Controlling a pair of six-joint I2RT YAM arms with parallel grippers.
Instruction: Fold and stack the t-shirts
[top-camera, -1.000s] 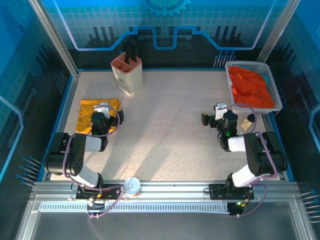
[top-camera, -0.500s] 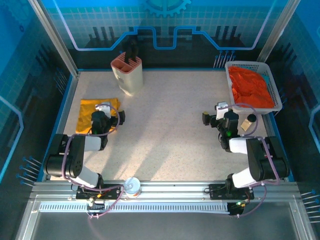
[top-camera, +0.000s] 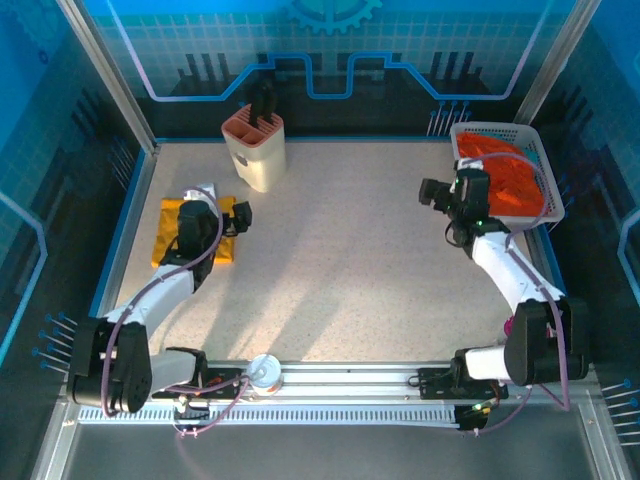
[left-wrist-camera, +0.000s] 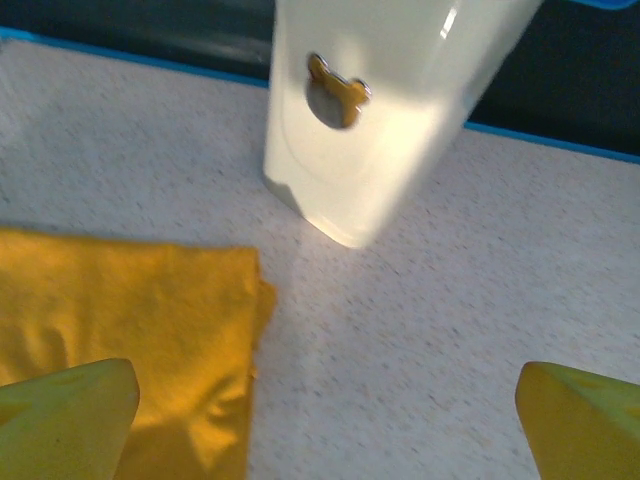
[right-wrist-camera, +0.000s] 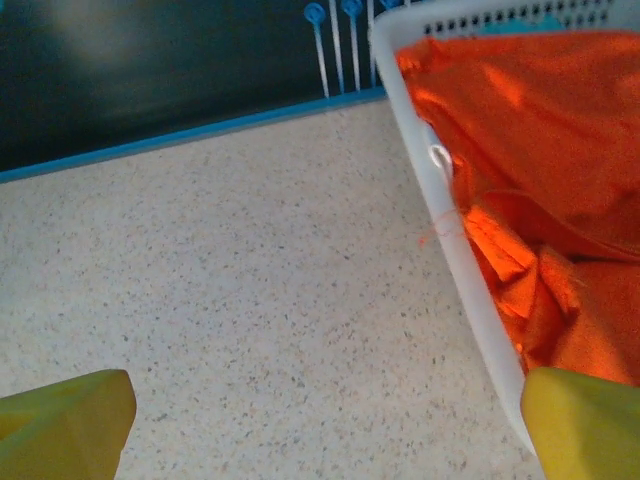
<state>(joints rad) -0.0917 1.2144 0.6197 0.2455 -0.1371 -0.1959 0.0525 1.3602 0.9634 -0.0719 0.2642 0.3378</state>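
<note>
Both arms had risen since a second ago, when their grippers sat lower over nearly the same spots. The left arm reached long and nearly straight up the left side of the table (top-camera: 340, 250), and the left gripper (top-camera: 220, 203) hung over the far edge of the mustard-yellow t-shirt (top-camera: 165, 238). Its jaws were spread wide with nothing between them, and its yellow fingers (left-wrist-camera: 60, 425) showed at the two bottom corners of the left wrist view. That shirt lay flat on the table near the left edge, folded into a soft, neat block with a straight side and a few small wrinkles. Just past it stood a smooth cream holder (top-camera: 255, 150) with a pinkish top and dark things standing in it. A hole shaped like a mouse head (left-wrist-camera: 335, 92) was cut in its shiny side. The right arm had risen beside the white basket (top-camera: 500, 127) in the far right corner. The right gripper (top-camera: 455, 187) hovered by the basket's left rim, its jaws also spread wide and holding nothing. The orange-red t-shirt (right-wrist-camera: 540, 150) lay bunched and crumpled inside the basket, full of folds. The basket looked like hard plastic with little holes along its wall. The table top was pale and speckled, with a blue strip around its edge.
</note>
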